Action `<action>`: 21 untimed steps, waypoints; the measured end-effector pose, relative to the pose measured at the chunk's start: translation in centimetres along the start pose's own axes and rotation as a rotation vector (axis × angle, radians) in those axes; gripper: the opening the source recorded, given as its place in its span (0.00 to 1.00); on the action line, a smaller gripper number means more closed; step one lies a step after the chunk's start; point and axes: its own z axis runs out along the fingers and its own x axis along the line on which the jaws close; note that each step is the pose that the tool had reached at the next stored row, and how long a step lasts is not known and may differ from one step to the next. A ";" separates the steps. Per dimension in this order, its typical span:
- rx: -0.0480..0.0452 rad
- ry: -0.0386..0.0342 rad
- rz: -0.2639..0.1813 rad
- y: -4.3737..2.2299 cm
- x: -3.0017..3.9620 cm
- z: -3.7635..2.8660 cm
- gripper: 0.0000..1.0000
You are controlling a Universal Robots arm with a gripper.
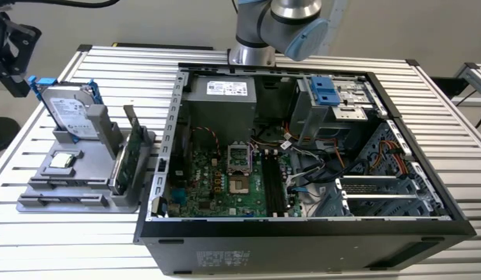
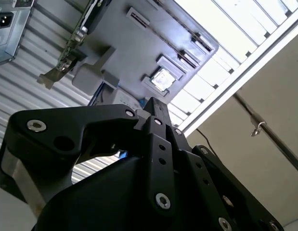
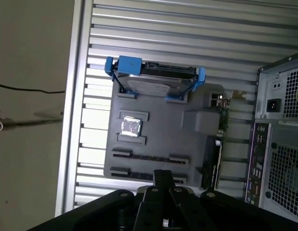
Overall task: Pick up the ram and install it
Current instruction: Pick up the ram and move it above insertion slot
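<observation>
dark-blue ram (image 3: 210, 166) stands edgewise beside the green card (image 3: 224, 122), long axis pointing at it, toward the computer case (image 3: 278, 144) from the gripper (image 3: 163, 175), whose fingers (image 3: 159, 180) meet, empty.

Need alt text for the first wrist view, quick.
The claw hovers by a grey parts tray on a slatted table; the tray holds an upright hard drive with blue rails, a small chip and a green card on edge.
</observation>
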 end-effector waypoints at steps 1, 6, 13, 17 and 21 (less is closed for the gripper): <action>0.0000 0.0001 -0.005 0.00 0.00 0.00 0.00; 0.0004 0.0012 -0.030 0.00 0.00 0.00 0.00; 0.0009 0.0031 -0.069 0.00 0.00 0.00 0.00; 0.0013 0.0042 -0.093 0.00 0.00 0.01 0.00; 0.0022 0.0055 -0.119 0.00 0.00 0.01 0.00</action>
